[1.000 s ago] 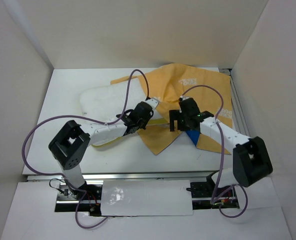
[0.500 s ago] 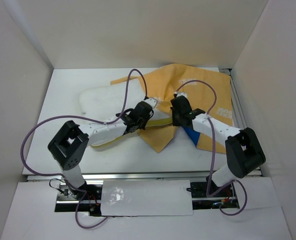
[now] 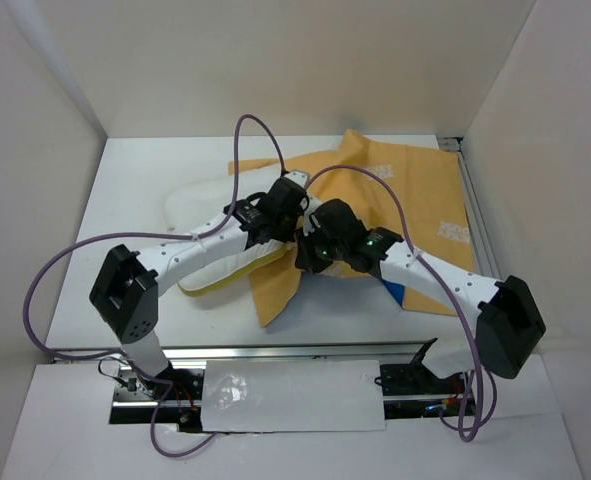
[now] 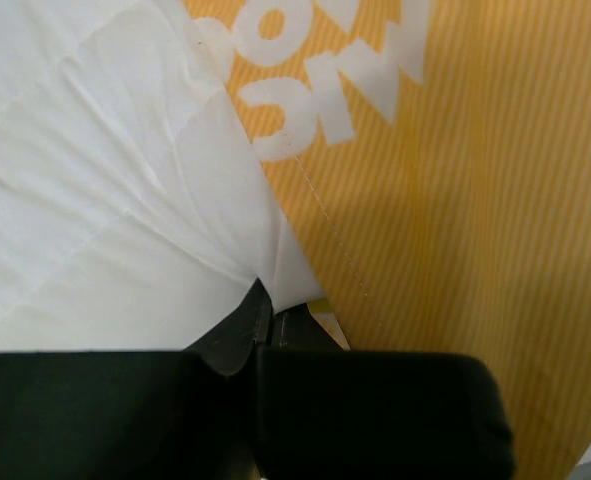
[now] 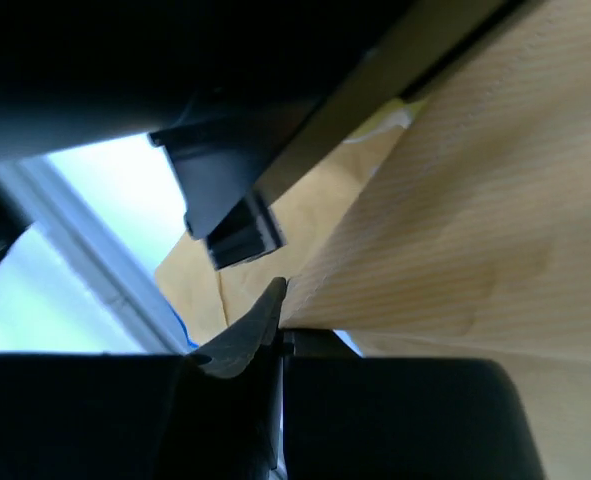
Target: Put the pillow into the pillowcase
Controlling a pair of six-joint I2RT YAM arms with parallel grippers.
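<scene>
The white pillow (image 3: 200, 212) with its yellow edge (image 3: 220, 282) lies left of centre. Part of it sits under the mustard-orange pillowcase (image 3: 405, 190), which spreads to the right. My left gripper (image 3: 287, 200) is shut on a pinch of the pillow's white cloth (image 4: 175, 200), right beside the pillowcase (image 4: 475, 200). My right gripper (image 3: 305, 247) sits just near-right of it and is shut on an edge of the pillowcase (image 5: 455, 230). That edge is lifted, and a flap hangs toward the table's front (image 3: 270, 305). In each wrist view the jaws meet on the cloth (image 4: 265, 305) (image 5: 280, 315).
White walls close in the white table (image 3: 125, 180) on three sides. Purple cables (image 3: 250, 130) arch above both arms. A blue patch of the pillowcase (image 3: 403, 293) shows under the right arm. A metal rail (image 3: 478, 225) runs along the right edge.
My right gripper shut on the pillowcase edge and dragged it left toward the pillow. My left gripper, still shut on the pillow, moved a little farther back and up.
</scene>
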